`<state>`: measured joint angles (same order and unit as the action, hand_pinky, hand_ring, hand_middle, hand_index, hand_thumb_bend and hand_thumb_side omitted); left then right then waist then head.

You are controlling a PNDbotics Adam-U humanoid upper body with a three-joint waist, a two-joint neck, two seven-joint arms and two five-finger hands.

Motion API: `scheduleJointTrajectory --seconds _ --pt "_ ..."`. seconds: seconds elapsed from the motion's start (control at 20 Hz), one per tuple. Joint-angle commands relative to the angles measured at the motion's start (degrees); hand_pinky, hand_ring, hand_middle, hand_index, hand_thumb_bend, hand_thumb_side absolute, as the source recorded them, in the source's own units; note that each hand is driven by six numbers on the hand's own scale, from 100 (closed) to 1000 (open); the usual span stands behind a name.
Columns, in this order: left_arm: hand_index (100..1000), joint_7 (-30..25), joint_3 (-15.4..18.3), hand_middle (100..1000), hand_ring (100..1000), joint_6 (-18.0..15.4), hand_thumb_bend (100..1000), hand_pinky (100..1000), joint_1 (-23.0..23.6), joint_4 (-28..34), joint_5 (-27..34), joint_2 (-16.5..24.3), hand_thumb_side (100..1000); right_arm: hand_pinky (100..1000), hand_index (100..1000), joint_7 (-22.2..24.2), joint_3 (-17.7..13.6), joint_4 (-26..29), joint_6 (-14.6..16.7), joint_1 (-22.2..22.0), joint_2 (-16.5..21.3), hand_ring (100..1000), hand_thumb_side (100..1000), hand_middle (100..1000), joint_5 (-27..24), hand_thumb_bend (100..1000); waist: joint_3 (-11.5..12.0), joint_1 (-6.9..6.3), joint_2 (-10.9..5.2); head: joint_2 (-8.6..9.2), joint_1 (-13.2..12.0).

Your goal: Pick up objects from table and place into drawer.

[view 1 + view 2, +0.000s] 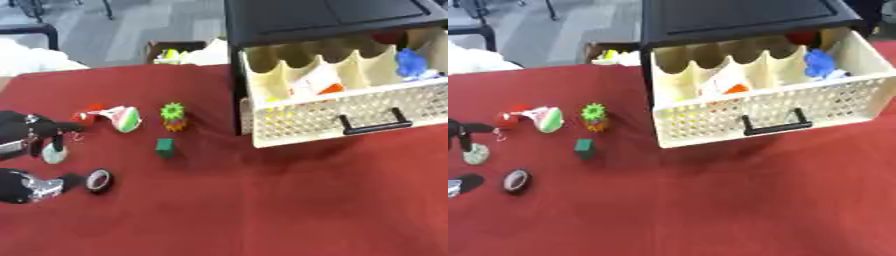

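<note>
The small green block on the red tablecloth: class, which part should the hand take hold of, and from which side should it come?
Probably take the green block by two opposite side faces, coming from above. It looks like a small, flat-sided block standing alone on the red tablecloth, with clear cloth all round; the nearest neighbour, the green-topped toy, stands apart behind it. The left hand is closest.

It looked like an office or lab: grey carpet tiles [149, 22] and chair legs [39, 30] lay beyond the red-clothed worktop's [262, 200] far edge
</note>
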<state>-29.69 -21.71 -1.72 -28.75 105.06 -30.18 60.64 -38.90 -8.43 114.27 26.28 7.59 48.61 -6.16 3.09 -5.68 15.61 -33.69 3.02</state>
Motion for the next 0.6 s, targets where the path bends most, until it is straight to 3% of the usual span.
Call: scheduleJointTrajectory --seconds 0.05,0.25,0.6 --pt "1000 -2.4 -0.3 784 656 -0.8 481 562 -1.1 -0.8 -1.1 1.0 943 387 776 -0.2 -0.4 0.3 0.2 0.7 1.3 501 1000 497 -0.4 100 -0.2 0.18 -0.93 0.45 -0.4" --pt "1000 -2.4 -0.8 809 680 -1.6 480 574 -1.6 -2.1 -2.4 0.4 900 387 775 -0.2 -0.4 0.3 0.1 0.9 1.2 501 1000 496 -0.7 100 -0.2 0.24 -0.97 0.43 -0.5" --pt "1000 -0.8 -1.7 885 739 -1.7 442 588 -1.9 -3.9 -2.2 -0.2 902 386 774 -0.1 -0.4 0.3 -0.1 0.9 1.1 502 1000 495 -0.7 100 -0.3 0.35 -0.88 0.34 -0.7"
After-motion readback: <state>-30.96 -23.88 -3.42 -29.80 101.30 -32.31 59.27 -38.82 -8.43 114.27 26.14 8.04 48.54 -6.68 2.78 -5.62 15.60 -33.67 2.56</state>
